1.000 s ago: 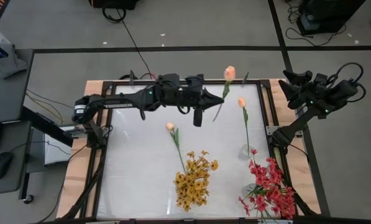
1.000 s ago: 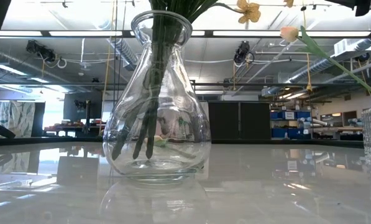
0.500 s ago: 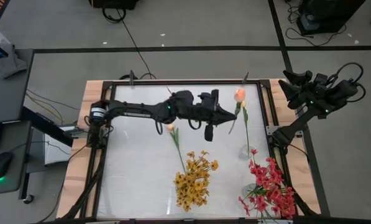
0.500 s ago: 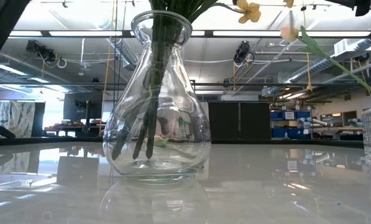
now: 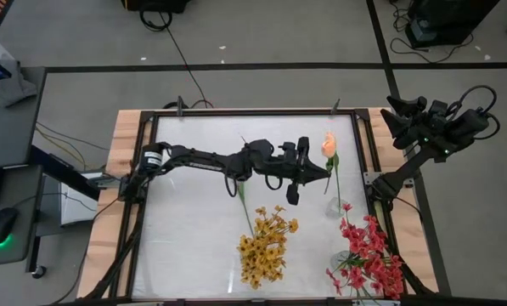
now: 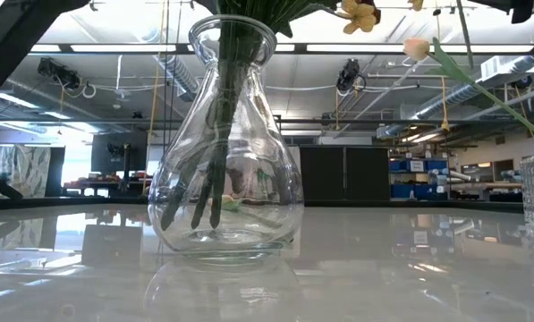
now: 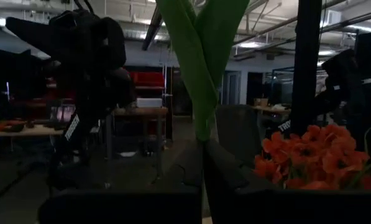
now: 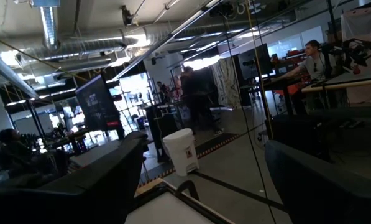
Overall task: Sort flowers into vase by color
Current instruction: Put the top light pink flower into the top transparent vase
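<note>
My left gripper [image 5: 324,172] reaches over the table's right half, shut on a peach tulip whose bud [image 5: 328,144] stands well beyond a small glass vase [image 5: 336,206]. That vase holds another slim stem [image 5: 336,183]. A third tulip's stem [image 5: 245,208] lies flat on the table, its bud hidden under my arm. Yellow flowers [image 5: 266,246] stand with their stems in a round glass vase [image 6: 226,134]. Red flowers [image 5: 368,259] fill a vase at the near right. My right gripper [image 8: 204,186] waits open beyond the table's right edge. My left gripper pinches the tulip's green stem [image 7: 202,132] between its two fingers, below the leaves. The fingers come about level from the table's left and lie across the stem. The flower stands up out of the fingers, lifted clear of the table.
The table has a white top [image 5: 185,229] in a dark frame with wooden side rails [image 5: 117,144]. The near left of the top is bare. The red cluster [image 7: 316,155] is close to my left gripper, on its near right side.
My left gripper has carried the tulip toward the table's right and near edges and downward, staying shut on the stem. The bud has gone from near the far edge to a spot beyond the small vase. The right arm has kept still.
</note>
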